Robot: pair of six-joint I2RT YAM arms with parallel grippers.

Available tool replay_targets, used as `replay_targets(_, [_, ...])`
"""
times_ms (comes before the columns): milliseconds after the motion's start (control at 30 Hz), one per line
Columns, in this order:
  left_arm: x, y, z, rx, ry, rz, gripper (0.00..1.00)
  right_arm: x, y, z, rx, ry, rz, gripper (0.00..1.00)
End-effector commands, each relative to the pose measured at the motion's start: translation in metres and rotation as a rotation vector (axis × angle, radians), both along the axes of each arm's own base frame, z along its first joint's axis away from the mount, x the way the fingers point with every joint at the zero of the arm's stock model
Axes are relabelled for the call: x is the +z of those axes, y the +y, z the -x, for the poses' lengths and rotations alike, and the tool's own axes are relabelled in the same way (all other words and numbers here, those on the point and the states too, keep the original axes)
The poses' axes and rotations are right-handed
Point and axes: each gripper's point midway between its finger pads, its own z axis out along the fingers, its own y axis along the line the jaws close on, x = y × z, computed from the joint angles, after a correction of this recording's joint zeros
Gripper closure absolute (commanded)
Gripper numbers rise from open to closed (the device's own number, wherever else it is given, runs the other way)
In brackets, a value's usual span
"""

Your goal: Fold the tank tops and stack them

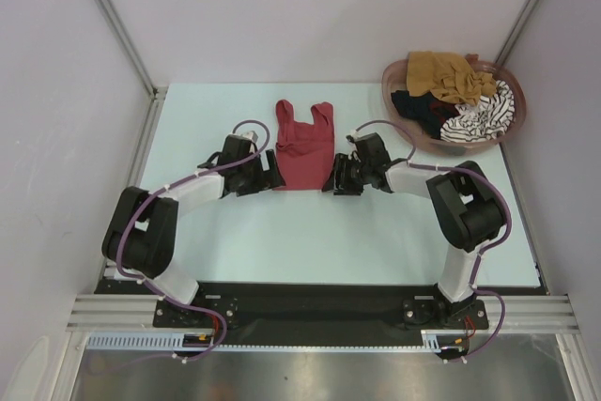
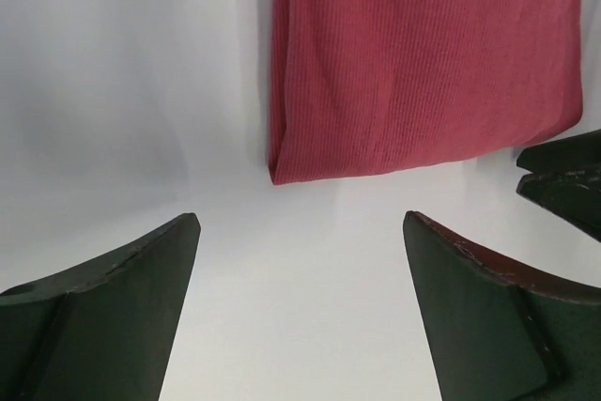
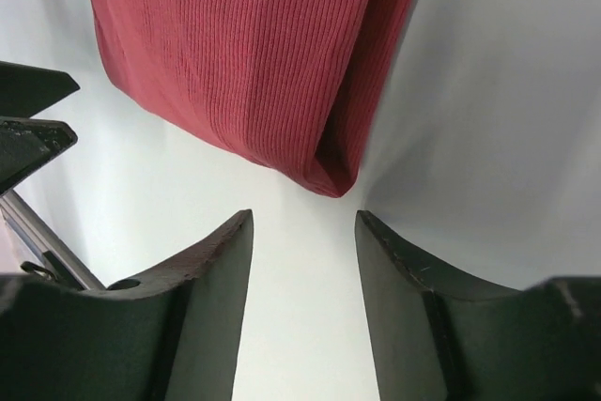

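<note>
On the table [image 1: 282, 241], the dark red tank top [image 1: 303, 149] lies between left gripper [image 2: 300, 232] and right gripper [image 3: 303, 223], both spread, empty

Left gripper [image 2: 300, 223] agape (right gripper [image 3: 305, 218] narrower)

Around the dark red tank top [image 1: 303, 147], bare counter [image 1: 310, 232] lies open in front of its near hem and beyond its straps. The left gripper [image 1: 273, 178] crowds its near left corner and the right gripper [image 1: 331, 182] its near right corner, neither touching the cloth. Far to its right, the basket [image 1: 389, 89] of heaped tank tops [image 1: 455, 91] blocks that corner.
</note>
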Motion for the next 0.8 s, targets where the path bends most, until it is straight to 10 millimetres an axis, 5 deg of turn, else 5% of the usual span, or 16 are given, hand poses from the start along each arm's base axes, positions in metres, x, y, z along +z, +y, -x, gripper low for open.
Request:
replay_targets(0, [0.009, -0.014, -0.009, -0.028, -0.054, 0.065, 0.05, 0.016, 0.003, -0.014, -0.013, -0.067, -0.047, 0.49])
replay_targets(167, [-0.001, -0.020, -0.013, -0.044, -0.024, 0.078, 0.13, 0.009, 0.000, -0.023, -0.039, -0.043, -0.072, 0.60])
replay_targets(567, [-0.006, -0.015, -0.010, -0.029, -0.010, 0.052, 0.28, -0.014, -0.001, -0.026, -0.059, 0.003, -0.018, 0.67])
replay_targets(767, [-0.011, -0.015, -0.006, -0.028, 0.007, 0.058, 0.33, -0.018, -0.003, -0.027, -0.073, 0.015, 0.012, 0.82])
